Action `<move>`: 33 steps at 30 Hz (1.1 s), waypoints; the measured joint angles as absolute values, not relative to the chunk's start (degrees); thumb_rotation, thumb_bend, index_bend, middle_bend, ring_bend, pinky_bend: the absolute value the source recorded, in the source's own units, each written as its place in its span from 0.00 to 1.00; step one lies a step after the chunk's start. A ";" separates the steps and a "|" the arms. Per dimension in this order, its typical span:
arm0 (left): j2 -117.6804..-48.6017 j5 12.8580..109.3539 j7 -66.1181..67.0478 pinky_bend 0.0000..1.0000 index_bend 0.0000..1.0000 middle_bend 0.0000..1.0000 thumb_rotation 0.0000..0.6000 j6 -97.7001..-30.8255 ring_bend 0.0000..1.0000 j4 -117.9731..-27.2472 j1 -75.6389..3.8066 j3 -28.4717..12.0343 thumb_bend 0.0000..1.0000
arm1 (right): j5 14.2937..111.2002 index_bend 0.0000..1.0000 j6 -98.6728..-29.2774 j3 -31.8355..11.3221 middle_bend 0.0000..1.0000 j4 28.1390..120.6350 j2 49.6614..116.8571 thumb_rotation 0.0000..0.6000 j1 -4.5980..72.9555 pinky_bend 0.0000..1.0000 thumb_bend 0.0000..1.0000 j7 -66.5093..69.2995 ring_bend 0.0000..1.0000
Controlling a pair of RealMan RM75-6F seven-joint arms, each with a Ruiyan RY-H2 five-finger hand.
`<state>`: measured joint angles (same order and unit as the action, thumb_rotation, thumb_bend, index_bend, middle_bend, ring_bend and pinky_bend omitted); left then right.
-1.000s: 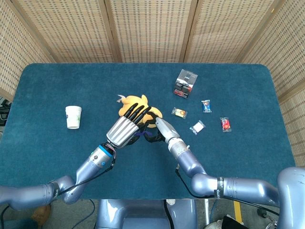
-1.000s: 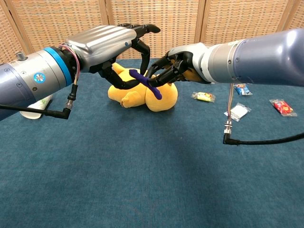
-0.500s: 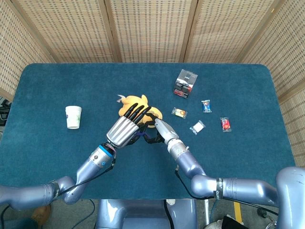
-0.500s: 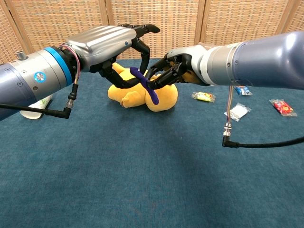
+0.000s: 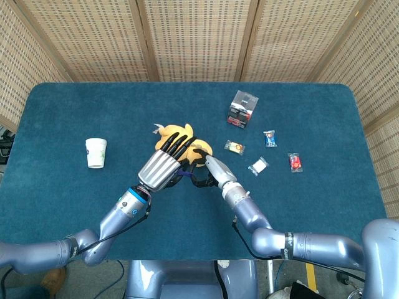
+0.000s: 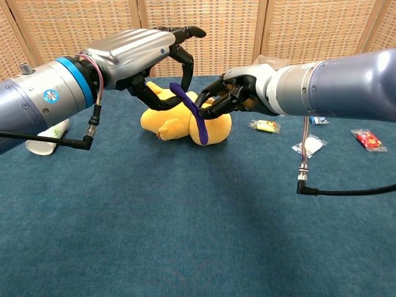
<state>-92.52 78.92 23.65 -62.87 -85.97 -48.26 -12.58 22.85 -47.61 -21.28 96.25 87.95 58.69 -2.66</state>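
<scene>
Blue-carpeted table [image 5: 75,205] before woven cane wall panels [image 5: 193,37]

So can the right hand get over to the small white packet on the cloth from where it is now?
Probably not yet. The right hand is pinching a purple strip that the left hand also holds. The path to the white packet looks free of other things, but the hand is occupied.

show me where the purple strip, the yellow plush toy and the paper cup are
purple strip [image 6: 197,116], chest view, middle of the strip.
yellow plush toy [image 6: 170,124], chest view, its body.
paper cup [image 5: 96,152], head view, its side wall.
</scene>
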 measured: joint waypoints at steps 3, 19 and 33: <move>-92.39 79.00 23.67 0.00 0.81 0.00 1.00 -63.23 0.00 -86.03 -48.30 -12.77 0.49 | 23.18 0.73 -47.35 -21.00 0.14 96.05 87.89 1.00 58.37 0.00 0.66 -2.43 0.00; -87.57 77.64 22.74 0.00 0.81 0.00 1.00 -66.23 0.00 -90.28 -47.84 -16.95 0.49 | 24.55 0.74 -46.45 -20.00 0.14 95.65 86.39 1.00 56.14 0.00 0.66 -0.97 0.00; -73.79 72.33 15.93 0.00 0.81 0.00 1.00 -69.68 0.00 -92.71 -42.61 -22.29 0.49 | 25.72 0.75 -45.66 -19.76 0.14 95.77 83.32 1.00 53.67 0.00 0.66 0.88 0.00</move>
<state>-73.79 72.33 15.93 -69.68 -92.71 -42.61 -22.29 25.72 -45.66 -19.76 95.77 83.32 53.67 0.88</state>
